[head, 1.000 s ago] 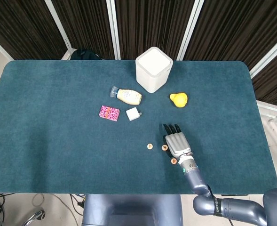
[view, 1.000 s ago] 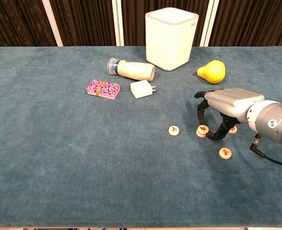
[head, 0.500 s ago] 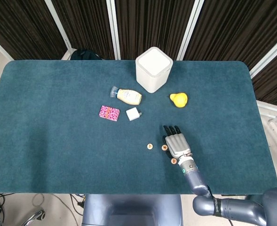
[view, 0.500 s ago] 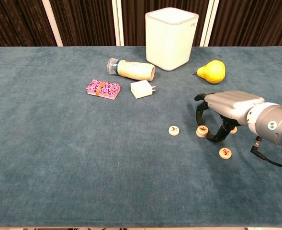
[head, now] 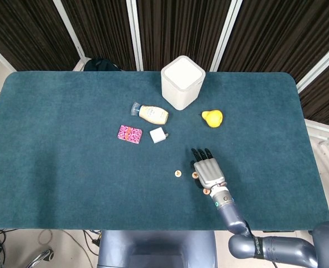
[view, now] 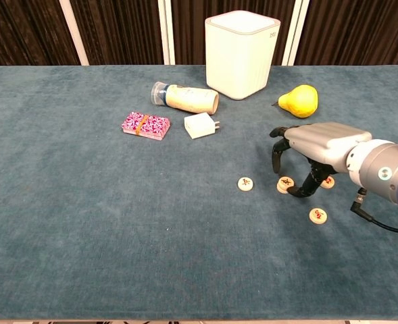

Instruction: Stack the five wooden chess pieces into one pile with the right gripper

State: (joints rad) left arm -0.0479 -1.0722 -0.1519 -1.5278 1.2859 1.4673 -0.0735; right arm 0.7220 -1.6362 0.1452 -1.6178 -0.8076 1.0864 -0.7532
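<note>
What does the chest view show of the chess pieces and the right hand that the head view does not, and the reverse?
Only the chest view shows the curled fingers arched over a stack of two chess pieces, with another piece behind them. Only the head view shows the whole table and the hand's back from above. Both show the right hand, a loose piece to its left, and the pear.

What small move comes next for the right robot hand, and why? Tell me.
Probably shift the right robot hand left toward the loose chess piece, leaving the stack of two in place. The fingers arch over that stack, apparently holding nothing, and the other visible pieces lie flat and apart, with a pile of two begun.
</note>
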